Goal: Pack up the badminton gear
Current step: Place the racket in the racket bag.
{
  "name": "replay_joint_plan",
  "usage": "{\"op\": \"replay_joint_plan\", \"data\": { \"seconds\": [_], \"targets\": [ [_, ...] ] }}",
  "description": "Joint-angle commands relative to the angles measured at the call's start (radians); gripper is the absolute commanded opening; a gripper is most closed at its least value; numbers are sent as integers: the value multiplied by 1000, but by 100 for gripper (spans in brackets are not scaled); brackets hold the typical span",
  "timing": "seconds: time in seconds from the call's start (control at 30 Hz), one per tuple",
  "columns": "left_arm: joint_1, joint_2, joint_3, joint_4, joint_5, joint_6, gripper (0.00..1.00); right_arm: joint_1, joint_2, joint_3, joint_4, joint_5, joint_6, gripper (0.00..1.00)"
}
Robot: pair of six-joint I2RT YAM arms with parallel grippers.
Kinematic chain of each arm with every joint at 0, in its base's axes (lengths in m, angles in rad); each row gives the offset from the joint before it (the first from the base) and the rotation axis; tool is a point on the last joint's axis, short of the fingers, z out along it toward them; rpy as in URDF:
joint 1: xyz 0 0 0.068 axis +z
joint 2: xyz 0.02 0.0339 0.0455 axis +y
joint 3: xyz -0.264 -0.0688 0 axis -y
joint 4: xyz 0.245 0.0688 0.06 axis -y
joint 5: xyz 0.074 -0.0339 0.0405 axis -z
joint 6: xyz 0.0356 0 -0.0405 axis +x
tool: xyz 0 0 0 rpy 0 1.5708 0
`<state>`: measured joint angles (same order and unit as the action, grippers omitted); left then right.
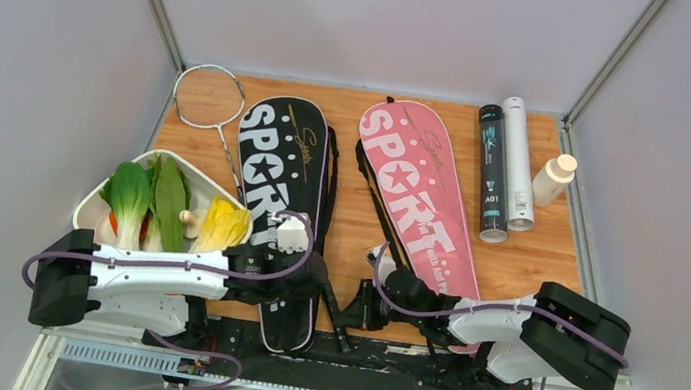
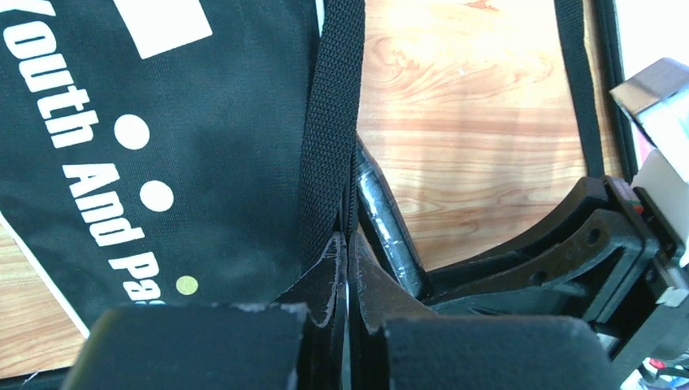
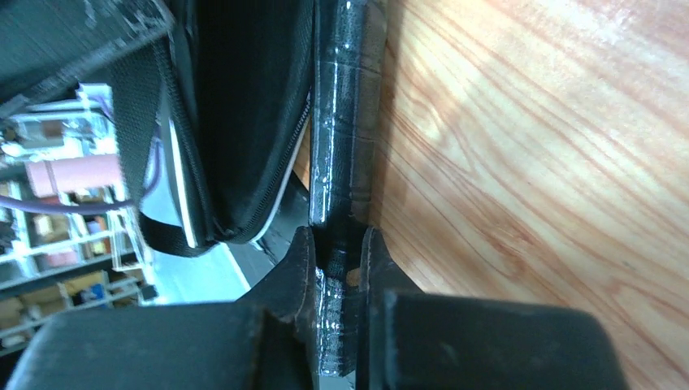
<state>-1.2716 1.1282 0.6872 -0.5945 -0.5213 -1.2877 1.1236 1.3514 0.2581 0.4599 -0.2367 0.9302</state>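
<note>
racket handle: a glossy black wrapped grip, found at the table's 6 o'clock, laid along the zip edge of the black bag.
right claw: clenched on that handle, one finger on each side, likely so the racket can be slid along the bag.
left claw: clenched on the bag's edge beside the woven strap, probably so the bag is steadied and its side lifted.
black bag: laid lengthwise from 12 to 6, left of centre. Whether the zip is open cannot be told.
pink bag: laid to the black bag's 3 o'clock, not gripped.
silver racket: placed at 10 o'clock, its head outside any bag.
tubes: black tube and white tube, set side by side at 2 o'clock.
others: a tray of greens at 8 o'clock and a small bottle just beside the tubes, neither judged part of the packing.
</note>
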Motion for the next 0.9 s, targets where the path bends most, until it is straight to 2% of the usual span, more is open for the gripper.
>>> {"op": "replay_joint_plan", "data": {
  "seconds": [0.0,0.33,0.47,0.67,0.73,0.87],
  "targets": [
    [0,-52,-35,57,40,-41,0,7,8,-15,260,65,167,0],
    [-22,-148,-127,178,116,-137,0,35,-20,34,312,393,260,0],
    [-23,-207,-145,210,128,-159,0,35,32,88,309,416,260,0],
    [-24,-216,-133,201,110,-170,0,50,107,148,299,435,313,0],
    [-25,-220,-133,198,104,-170,0,50,118,149,307,433,320,6],
    [-25,-220,-138,212,98,-174,0,70,154,152,321,451,346,9]
  ]
}}
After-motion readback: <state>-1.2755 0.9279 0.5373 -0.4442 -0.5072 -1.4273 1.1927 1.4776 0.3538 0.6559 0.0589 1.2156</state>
